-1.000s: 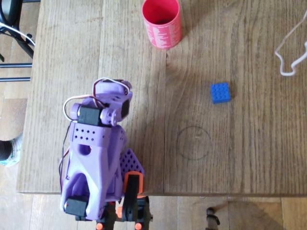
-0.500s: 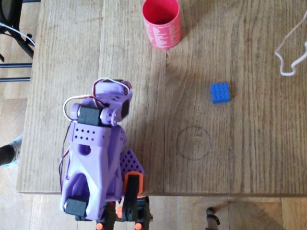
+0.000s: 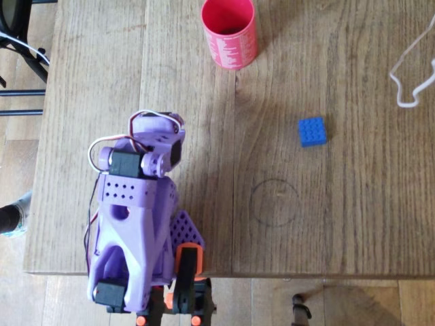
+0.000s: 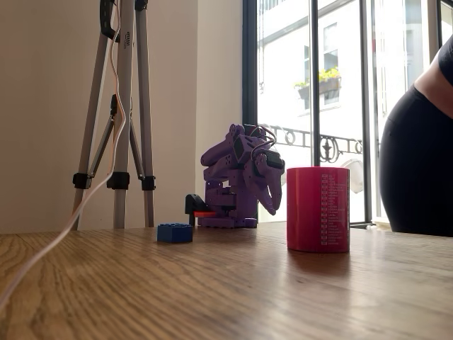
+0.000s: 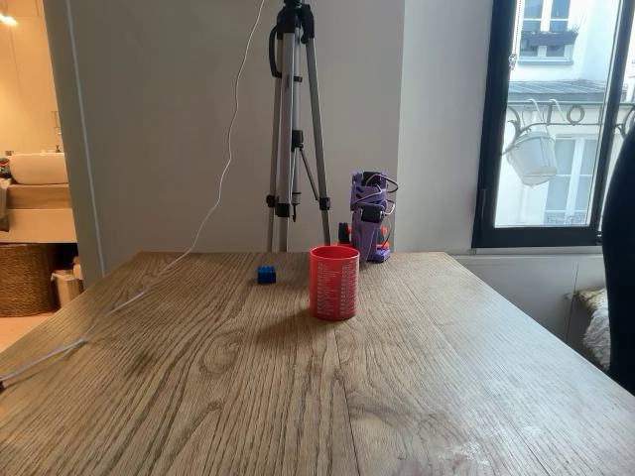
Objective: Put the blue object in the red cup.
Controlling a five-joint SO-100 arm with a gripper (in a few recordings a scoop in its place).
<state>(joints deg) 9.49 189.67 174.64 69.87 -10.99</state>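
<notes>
1. Barely anything has moved: the folded purple arm (image 3: 139, 210) has kept its head in place.
2. Its tool (image 4: 271, 200) is tucked; it is closed.
3. On the counter (image 3: 353, 204), the blue object (image 3: 312, 131) lies well apart from the red cup, so the reach is only starting.

Light: bright daylight from windows (image 5: 551, 119) | Shadows: soft on the bench (image 3: 340, 204), beside the red cup (image 5: 333, 282) | Glare: window panes washed out | Focus: near bench grain blurred in a fixed view, overhead view sharp
</notes>
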